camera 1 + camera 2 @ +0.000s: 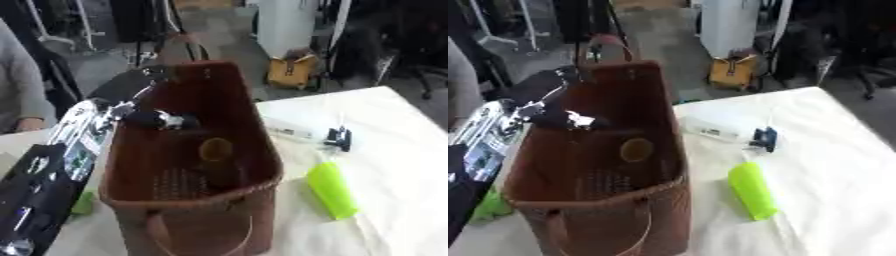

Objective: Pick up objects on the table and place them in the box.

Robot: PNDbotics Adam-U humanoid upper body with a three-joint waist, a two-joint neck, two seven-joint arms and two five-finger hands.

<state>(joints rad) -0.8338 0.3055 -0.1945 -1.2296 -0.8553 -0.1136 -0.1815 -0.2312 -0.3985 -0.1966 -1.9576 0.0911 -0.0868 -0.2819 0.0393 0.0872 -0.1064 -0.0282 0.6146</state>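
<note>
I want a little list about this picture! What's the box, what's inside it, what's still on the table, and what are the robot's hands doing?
container: brown woven basket with handles, standing on the white-covered table
inside the basket: a round yellowish thing, too blurry to name
left hand: left hand reaches over the basket's rim into it; fingers unclear
right hand: not in view
still on the table: lime-green tube, white spray bottle with a black and blue head, both right of the basket
left of the basket: a green thing, mostly hidden
</note>
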